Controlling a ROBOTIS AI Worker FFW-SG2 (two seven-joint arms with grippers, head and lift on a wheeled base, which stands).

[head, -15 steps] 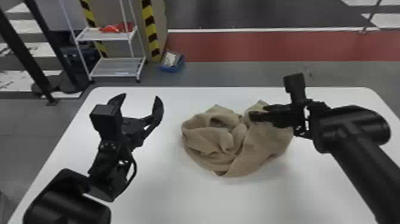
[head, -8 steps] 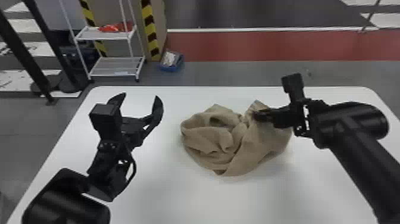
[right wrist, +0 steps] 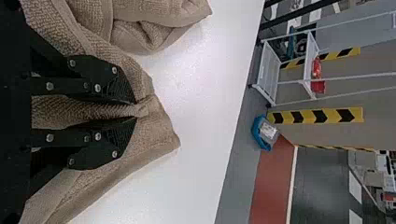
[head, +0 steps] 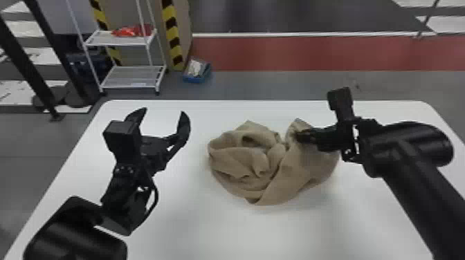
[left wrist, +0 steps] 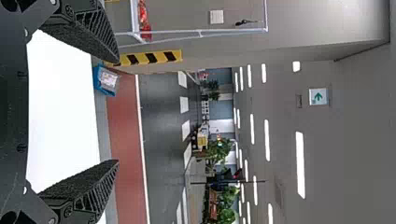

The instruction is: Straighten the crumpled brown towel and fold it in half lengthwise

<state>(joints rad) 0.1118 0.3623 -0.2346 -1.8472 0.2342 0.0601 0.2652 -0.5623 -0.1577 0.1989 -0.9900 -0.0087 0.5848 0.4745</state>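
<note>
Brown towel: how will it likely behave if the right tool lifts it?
The brown towel is likely floppy, given its loose folds. Its nubby weave probably resists slipping, though the right tool pinches only a narrow ridge.

L gripper (head: pixel 163 111), blk w/ ribbed fingers (left wrist: pixel 88 189) wide apart, nothing btwn them; smooth white tabletop (left wrist: pixel 60 112) behind. Past its edge: blue open-top box (left wrist: pixel 98 85) on grey flr, nr red flr strip (left wrist: pixel 125 149), plus white metal rack (left wrist: pixel 201 32) w/ red item (left wrist: pixel 144 16). Green arrow sign (left wrist: pixel 318 96) farther off.
</note>
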